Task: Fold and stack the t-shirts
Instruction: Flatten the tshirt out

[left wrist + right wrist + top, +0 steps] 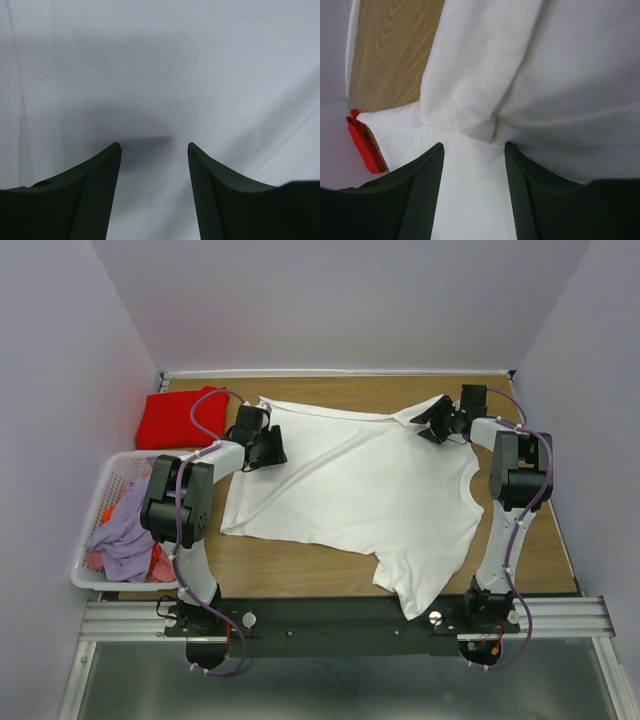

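Hovering over the white t-shirt (350, 480) spread on the table (300, 565), my left gripper (268, 448) gaping at its far-left corner, my right gripper (433, 426) spread too over a sleeve, red t-shirt (180, 418) folded far left

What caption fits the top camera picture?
Left gripper and right gripper open over the spread white t-shirt, folded red t-shirt beside it.

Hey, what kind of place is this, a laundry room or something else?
Likely a robot lab cell, not a home: plain walls box in a wooden table, the left arm and right arm stand on a metal rail, and a white t-shirt lies spread out.
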`<state>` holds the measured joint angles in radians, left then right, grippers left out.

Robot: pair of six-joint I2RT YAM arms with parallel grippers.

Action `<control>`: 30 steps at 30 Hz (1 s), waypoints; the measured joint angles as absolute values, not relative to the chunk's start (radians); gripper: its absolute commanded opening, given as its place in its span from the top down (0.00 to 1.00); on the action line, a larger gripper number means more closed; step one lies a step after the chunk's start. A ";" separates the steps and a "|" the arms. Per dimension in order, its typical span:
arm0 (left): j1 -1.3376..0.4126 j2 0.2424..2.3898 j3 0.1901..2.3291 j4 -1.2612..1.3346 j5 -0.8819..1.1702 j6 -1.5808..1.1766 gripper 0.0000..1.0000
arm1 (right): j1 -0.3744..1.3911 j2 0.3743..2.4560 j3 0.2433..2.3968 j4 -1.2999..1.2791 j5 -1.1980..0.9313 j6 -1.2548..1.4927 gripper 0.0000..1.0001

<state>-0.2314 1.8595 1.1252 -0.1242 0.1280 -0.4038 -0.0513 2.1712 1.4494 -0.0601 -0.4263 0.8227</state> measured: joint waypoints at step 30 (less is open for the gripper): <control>-0.246 1.845 1.108 -0.129 0.104 -0.385 0.36 | -0.039 2.589 2.146 -0.029 -0.482 0.944 0.41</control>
